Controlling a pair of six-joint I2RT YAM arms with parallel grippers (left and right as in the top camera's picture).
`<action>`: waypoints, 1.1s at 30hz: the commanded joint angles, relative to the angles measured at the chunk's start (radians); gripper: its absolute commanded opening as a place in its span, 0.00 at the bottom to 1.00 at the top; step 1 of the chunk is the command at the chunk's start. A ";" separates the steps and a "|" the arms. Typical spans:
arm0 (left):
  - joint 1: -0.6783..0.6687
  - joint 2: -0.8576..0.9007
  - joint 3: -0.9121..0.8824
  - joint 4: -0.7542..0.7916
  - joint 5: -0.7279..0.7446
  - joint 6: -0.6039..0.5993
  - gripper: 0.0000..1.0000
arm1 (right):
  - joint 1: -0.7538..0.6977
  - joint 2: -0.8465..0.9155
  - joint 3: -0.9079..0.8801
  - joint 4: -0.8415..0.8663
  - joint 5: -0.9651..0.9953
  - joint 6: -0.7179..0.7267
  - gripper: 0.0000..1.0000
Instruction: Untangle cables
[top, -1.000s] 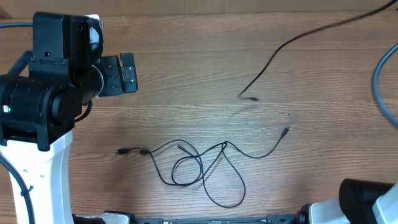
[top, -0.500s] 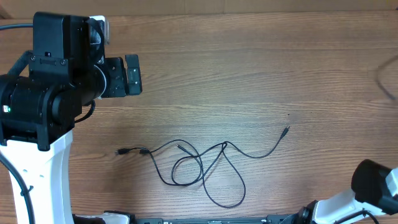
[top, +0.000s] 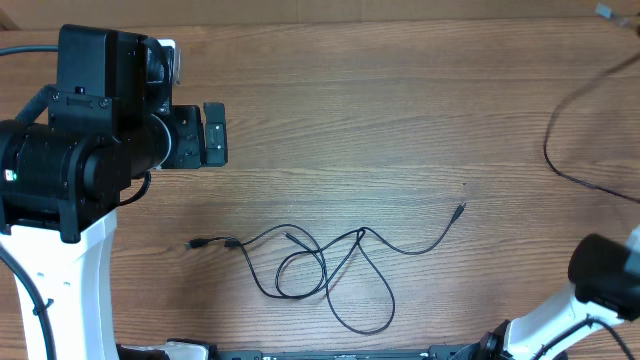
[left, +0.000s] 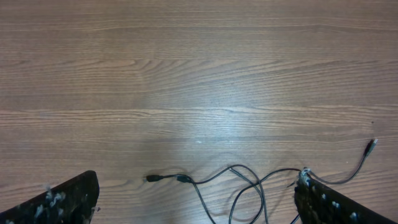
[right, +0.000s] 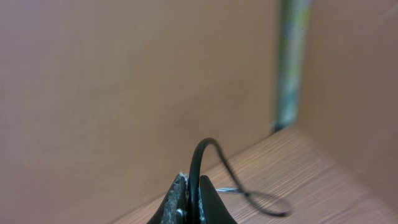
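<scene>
Your wood-grain table (top: 400, 90) fills the overhead view. The left gripper (left: 198, 182) hangs above it with fingers spread wide. Toward the robot's base from that gripper, thin black cables (top: 320, 265) lie in crossed loops, with small plugs at their ends. Far to its right, the right gripper (right: 194, 190) pinches another black cable (right: 195, 168), with a brown wall (right: 93, 93) behind.

Lab setup: wood-grain table (top: 380, 110), white-based robot arm (top: 75, 170)
</scene>
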 joint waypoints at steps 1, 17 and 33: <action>-0.002 -0.004 0.005 -0.002 0.008 0.026 1.00 | 0.015 -0.026 0.008 0.045 -0.309 0.132 0.04; -0.002 0.005 0.005 0.019 0.008 0.061 1.00 | -0.100 -0.046 0.007 -0.532 -0.338 0.184 0.04; -0.002 0.008 -0.008 0.013 0.009 0.060 1.00 | -0.169 -0.045 -0.358 -0.506 -0.087 0.267 0.04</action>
